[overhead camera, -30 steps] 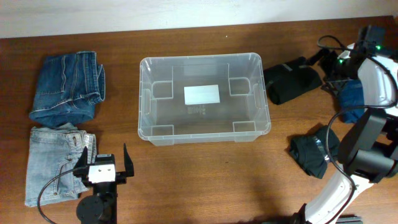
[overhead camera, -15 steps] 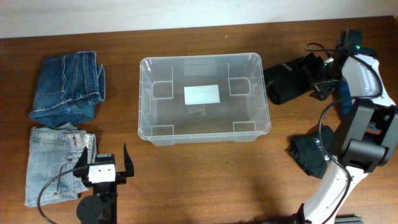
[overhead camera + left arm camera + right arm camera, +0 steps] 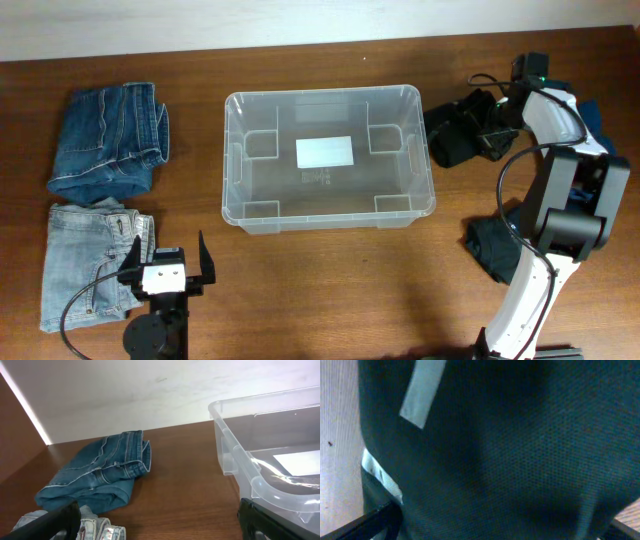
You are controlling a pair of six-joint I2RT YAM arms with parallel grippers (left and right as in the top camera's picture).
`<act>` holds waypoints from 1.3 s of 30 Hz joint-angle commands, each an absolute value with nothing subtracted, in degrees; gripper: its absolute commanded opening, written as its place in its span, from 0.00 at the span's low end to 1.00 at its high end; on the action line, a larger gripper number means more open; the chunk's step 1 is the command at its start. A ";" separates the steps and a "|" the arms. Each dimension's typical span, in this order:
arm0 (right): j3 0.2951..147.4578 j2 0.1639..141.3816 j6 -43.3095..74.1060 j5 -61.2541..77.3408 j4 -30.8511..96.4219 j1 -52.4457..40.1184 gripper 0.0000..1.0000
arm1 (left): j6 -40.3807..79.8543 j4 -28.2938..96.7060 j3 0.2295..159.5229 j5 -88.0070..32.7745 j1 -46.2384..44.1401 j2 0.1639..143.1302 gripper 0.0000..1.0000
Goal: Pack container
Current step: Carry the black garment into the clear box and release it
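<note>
The right gripper (image 3: 502,522) has its jaws spread wide over a folded black garment (image 3: 455,130). Its dark mesh cloth and a white tag (image 3: 422,392) fill the wrist view between the fingers, and whether the fingers touch the cloth cannot be told. That garment lies just beside the right end of the container (image 3: 325,93). Another dark garment (image 3: 490,250) lies nearer the front edge, partly behind the arm. The left gripper (image 3: 170,245) is also wide open and holds nothing, raised at the front left of the table (image 3: 330,290), just beside a folded pair of light blue jeans (image 3: 85,265). Behind those lies a folded pair of darker jeans (image 3: 108,140). The clear container sits upright in the middle of the table between the two piles, with only a white label (image 3: 324,152) showing on its base.
</note>
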State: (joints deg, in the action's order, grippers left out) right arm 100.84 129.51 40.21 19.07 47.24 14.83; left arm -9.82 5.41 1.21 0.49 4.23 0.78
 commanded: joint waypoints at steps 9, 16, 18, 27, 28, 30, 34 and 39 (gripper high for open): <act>100.95 132.38 42.04 17.08 45.58 14.00 0.33 | -9.91 5.43 0.89 0.84 3.90 0.34 1.00; 102.48 129.34 36.45 17.28 46.30 14.83 0.32 | -9.91 5.43 0.89 0.84 3.90 0.34 1.00; 103.63 127.00 35.24 17.34 47.70 15.53 0.32 | -9.91 5.43 0.89 0.84 3.90 0.34 1.00; 107.85 107.61 25.41 26.63 55.72 15.03 0.32 | -9.91 5.45 0.89 0.84 3.90 0.34 1.00; 107.87 105.10 24.80 26.59 56.49 14.48 0.32 | -9.91 5.43 0.89 0.84 3.90 0.34 1.00; 107.87 99.77 23.03 26.59 58.39 12.38 0.32 | -9.91 5.43 0.89 0.84 3.90 0.34 1.00; 107.87 92.05 21.19 26.33 62.04 5.32 0.33 | -9.91 5.45 0.89 0.84 3.90 0.34 1.00; 107.85 89.19 20.73 26.30 64.12 -8.14 0.33 | -9.91 5.43 0.89 0.84 3.90 0.34 1.00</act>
